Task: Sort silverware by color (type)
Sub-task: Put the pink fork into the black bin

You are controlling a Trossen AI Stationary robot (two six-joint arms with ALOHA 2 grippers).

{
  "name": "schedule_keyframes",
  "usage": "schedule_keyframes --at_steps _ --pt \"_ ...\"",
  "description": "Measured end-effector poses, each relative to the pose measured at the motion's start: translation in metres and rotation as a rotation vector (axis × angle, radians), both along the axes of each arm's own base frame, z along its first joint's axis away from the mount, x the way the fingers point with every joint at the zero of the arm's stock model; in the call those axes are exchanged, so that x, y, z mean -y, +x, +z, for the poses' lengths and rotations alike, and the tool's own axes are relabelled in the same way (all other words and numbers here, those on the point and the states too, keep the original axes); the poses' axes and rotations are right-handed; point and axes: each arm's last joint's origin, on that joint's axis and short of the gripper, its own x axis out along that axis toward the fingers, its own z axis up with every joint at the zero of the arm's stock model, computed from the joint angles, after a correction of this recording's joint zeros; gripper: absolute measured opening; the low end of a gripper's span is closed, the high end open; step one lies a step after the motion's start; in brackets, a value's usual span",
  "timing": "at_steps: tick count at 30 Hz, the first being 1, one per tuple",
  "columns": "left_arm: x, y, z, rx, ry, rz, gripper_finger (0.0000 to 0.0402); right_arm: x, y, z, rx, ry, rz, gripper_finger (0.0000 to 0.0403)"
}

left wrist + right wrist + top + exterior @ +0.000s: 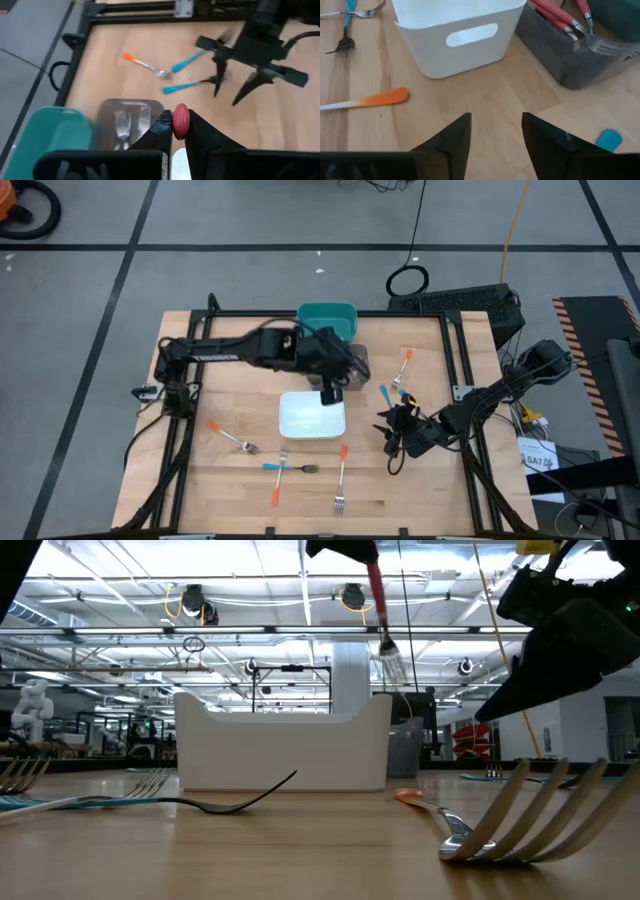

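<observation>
**Left gripper pinches a red fork over the bins; right gripper spread above bare wood**

The left gripper [179,131] is pressed together on a red fork [180,120], its fingers clamped on the handle end. In the low view the fork [384,620] hangs tines down from the gripper, above the white bin [283,745]. From above, this gripper [331,387] sits at the white bin's [312,417] far edge, just beside the dark bin [357,361] and near the teal bin [327,319].

The dark bin [580,60] already holds several red forks [555,15], seen in the right wrist view with heads resting toward one end.

The right gripper [396,426] is to the right of the white bin, low over the table [200,480], with its fingers [452,137] spread and nothing between them. Two blue forks [192,86] lie just beside it, one close under its fingertips; a blue handle end [609,139] shows next to one finger. An orange fork [403,367] lies a little farther off, toward the far right.

On the near part of the table lie more: an orange fork [232,436] at the left, a blue fork [290,468] crossed by an orange fork [280,477] in the middle, and another orange fork [341,477] to their right, its handle [367,100] near the white bin
</observation>
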Motion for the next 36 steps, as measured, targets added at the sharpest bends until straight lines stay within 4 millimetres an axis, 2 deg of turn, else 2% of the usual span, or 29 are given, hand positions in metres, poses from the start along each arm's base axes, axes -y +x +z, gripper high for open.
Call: schedule_keyframes --at_steps 6,11,15,24,30,34,36 --pt "-0.006 -0.020 0.030 0.112 0.026 0.049 0.0025 0.003 0.000 0.002 -0.017 -0.049 0.032 0.0169" --pt "-0.006 -0.028 0.028 0.171 0.046 0.100 0.0025 0.004 -0.001 0.009 -0.007 -0.079 0.070 0.0169" --pt "-0.007 -0.033 0.007 0.257 0.055 0.137 0.0025 0.006 -0.003 0.017 0.011 -0.097 0.097 0.0169" --pt "-0.020 -0.077 -0.068 0.568 -0.024 0.257 0.0025 0.012 -0.015 0.032 0.028 -0.108 0.112 0.0169" --pt "-0.032 -0.096 -0.117 0.782 -0.114 0.357 0.0025 0.016 -0.021 0.038 0.035 -0.129 0.094 0.0169" --pt "-0.037 -0.101 -0.143 0.775 -0.143 0.444 0.0026 0.017 -0.022 0.037 0.027 -0.152 0.082 0.0169" --pt "-0.036 -0.099 -0.149 0.764 -0.160 0.457 0.0031 0.017 -0.022 0.037 0.024 -0.156 0.078 0.0169"
